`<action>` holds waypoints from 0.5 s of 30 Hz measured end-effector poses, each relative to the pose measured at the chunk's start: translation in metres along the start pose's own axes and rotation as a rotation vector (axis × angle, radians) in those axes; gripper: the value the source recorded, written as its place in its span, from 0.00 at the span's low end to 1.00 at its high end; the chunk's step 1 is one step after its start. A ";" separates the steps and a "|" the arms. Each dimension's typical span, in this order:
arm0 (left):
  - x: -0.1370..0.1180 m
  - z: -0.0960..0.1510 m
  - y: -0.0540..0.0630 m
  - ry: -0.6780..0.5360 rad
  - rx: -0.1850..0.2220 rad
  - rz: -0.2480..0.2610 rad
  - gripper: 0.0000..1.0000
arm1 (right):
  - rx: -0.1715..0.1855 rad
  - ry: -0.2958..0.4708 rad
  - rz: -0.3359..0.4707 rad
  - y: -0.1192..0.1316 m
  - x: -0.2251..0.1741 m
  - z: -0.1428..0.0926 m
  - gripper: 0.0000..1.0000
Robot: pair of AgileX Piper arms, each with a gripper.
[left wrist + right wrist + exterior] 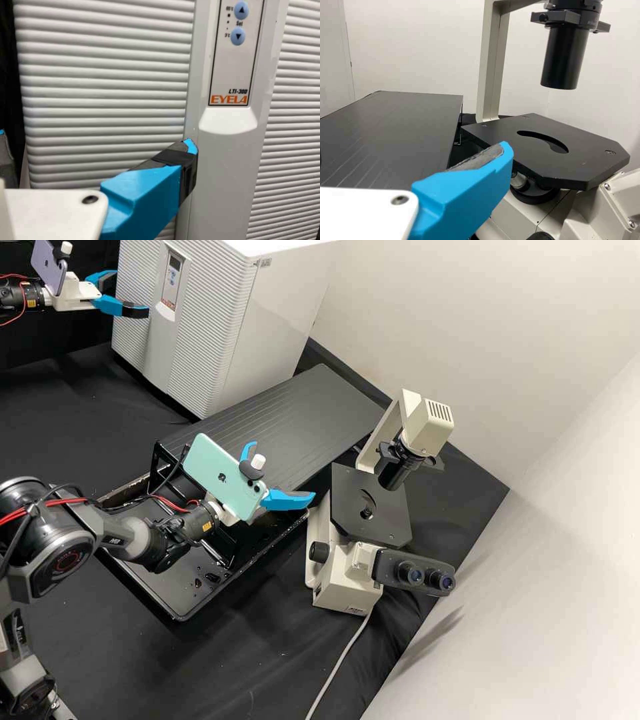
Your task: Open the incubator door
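Note:
In the high view my left gripper (pixel 131 293) is open at the incubator (pixel 220 320), one finger across the ribbed front (pixel 133 340), the other by its left side edge. In the left wrist view, the ribbed door front (pixel 105 75) lies behind my left gripper (pixel 97 142); one fingertip overlaps the edge of the smooth panel (pixel 225 180), and the other finger shows beyond the ribs' far edge. Whether either finger touches the front, I cannot tell. The door looks closed. My right gripper (pixel 280 472) is open and empty between the black platform and the microscope; its finger shows in the right wrist view (pixel 465 195).
A microscope (pixel 367 507) stands right of my right gripper, its black stage (pixel 550 150) close beyond the finger. The sloping black platform (pixel 280 413) reaches from the incubator's foot toward it. A black tray (pixel 153 587) sits under the right arm, and a pale cable (pixel 337 667) crosses the cloth.

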 end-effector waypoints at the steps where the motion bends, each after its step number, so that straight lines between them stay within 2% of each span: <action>1: 0.000 0.000 0.000 -0.001 0.001 -0.001 1.00 | 0.000 0.000 0.000 0.000 0.000 0.000 1.00; 9: 0.001 -0.001 -0.002 0.000 -0.001 -0.005 1.00 | 0.000 0.000 0.000 0.000 0.000 0.000 1.00; 10: 0.001 -0.001 -0.002 0.000 -0.001 -0.005 0.00 | 0.000 0.000 0.000 0.000 0.000 0.000 1.00; 15: 0.001 -0.001 -0.002 0.000 -0.001 -0.005 0.00 | 0.000 0.000 0.000 0.000 0.000 0.000 1.00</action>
